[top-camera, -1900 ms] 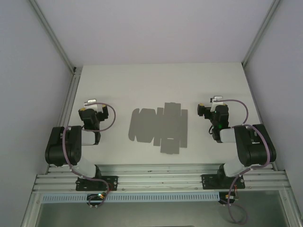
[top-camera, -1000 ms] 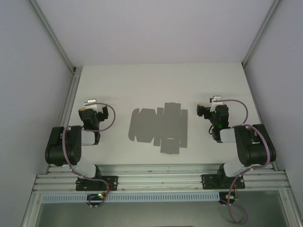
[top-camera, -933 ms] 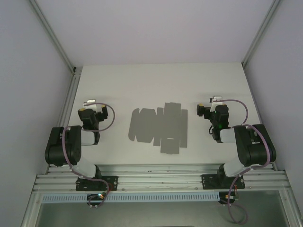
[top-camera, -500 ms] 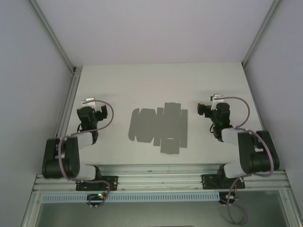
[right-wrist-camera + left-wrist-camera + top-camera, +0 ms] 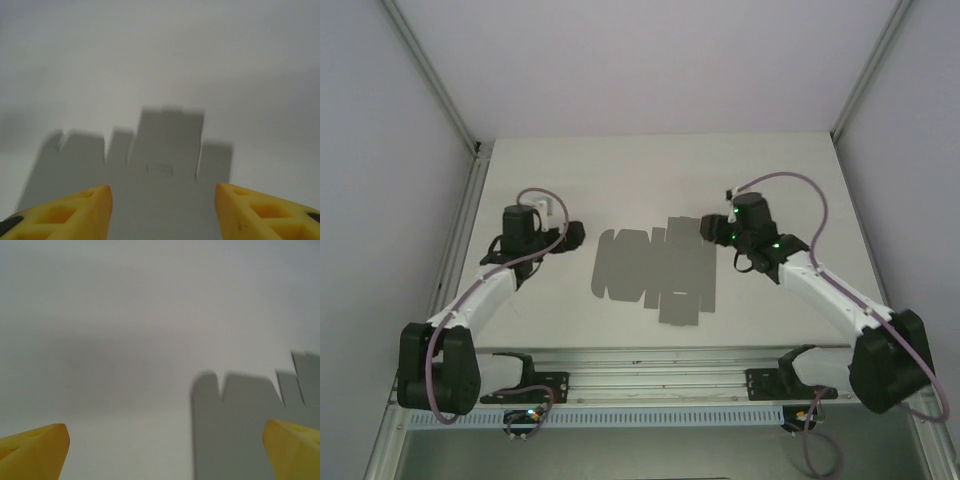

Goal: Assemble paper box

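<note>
Arms have both swung in from their folded rest. The left gripper [image 5: 575, 232] is now just off the box's [image 5: 655, 270] left edge and the right gripper [image 5: 708, 228] is at its far right corner. The box lies flat and unfolded on the table [image 5: 620, 170], so folding hasn't begun. Wrist views show the left pincer spread wide and the right about half open, both empty, which the overhead view leaves unclear.

paper box [image 5: 655, 272] flat on table [image 5: 650, 170], centre

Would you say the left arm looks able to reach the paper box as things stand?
Probably yes: the left gripper hangs open beside the flat paper box's left edge, with bare table between them.
</note>
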